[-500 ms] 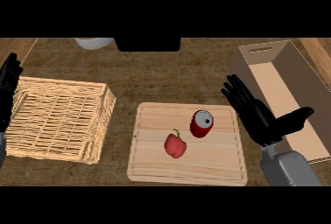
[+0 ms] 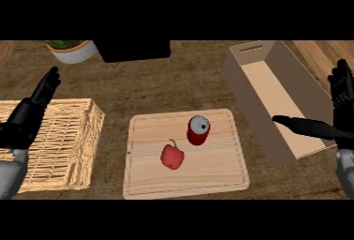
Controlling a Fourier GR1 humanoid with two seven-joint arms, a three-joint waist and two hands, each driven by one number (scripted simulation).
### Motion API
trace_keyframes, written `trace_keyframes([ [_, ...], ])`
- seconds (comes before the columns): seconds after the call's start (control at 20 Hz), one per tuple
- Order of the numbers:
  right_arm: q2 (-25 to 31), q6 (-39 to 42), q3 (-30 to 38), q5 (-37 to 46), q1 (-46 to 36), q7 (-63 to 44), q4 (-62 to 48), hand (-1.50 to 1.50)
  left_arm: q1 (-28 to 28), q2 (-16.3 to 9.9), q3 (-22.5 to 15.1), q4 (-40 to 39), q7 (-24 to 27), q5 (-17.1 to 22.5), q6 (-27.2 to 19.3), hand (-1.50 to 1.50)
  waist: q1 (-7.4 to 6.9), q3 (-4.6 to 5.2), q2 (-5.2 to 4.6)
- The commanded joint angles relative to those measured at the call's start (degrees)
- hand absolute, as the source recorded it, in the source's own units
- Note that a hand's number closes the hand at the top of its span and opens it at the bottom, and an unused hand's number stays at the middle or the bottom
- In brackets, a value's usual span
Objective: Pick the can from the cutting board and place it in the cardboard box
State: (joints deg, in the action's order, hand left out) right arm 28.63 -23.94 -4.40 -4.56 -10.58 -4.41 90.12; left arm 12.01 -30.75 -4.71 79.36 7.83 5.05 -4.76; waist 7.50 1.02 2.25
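At frame left the left hand (image 2: 31, 117) rests open over the wicker basket (image 2: 59, 140). The red can (image 2: 198, 131) stands at centre on the cutting board (image 2: 187, 176), beside a red pepper (image 2: 172, 156). The right hand (image 2: 330, 123), open and empty over the cardboard box (image 2: 252, 89), is nearer; the can lies to its left.

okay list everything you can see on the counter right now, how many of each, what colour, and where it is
can: one, red with a silver top, upright on the cutting board's upper right part
pepper: one, red, on the cutting board, below and left of the can
cutting board: one, light wood, centre of the counter
cardboard box: one, brown, open, right of the cutting board
wicker basket: one, tan, left of the cutting board
pot: one, white with green in it, top left
dark block: one, black, top centre
left hand: black, open, over the basket's left side
right hand: black, open, over the box's right edge
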Motion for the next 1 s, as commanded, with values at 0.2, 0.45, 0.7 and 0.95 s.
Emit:
trace_keyframes([
  [0.2,10.41,-10.04,-7.30,24.12,9.29,-14.38,13.81,-1.50,-1.25,2.07,-4.55,4.72,-0.85,0.81,3.78,0.00,-2.58,-0.33,-0.59],
  [0.45,14.28,-4.04,-13.34,36.67,9.86,-31.54,23.45,-1.50,-0.66,1.98,-5.07,5.92,-0.87,0.76,4.89,0.00,-4.81,-0.39,-1.23],
  [0.7,15.89,11.67,-21.28,39.69,6.83,-47.80,27.89,-1.50,1.15,3.78,-6.65,6.34,-0.73,0.45,5.25,0.00,-6.97,-0.29,-1.96],
  [0.95,12.31,26.28,-27.03,38.34,-3.06,-65.61,31.64,-1.50,2.05,4.00,-7.69,7.17,-1.63,-0.33,5.86,0.00,-9.57,-0.49,-2.32],
])
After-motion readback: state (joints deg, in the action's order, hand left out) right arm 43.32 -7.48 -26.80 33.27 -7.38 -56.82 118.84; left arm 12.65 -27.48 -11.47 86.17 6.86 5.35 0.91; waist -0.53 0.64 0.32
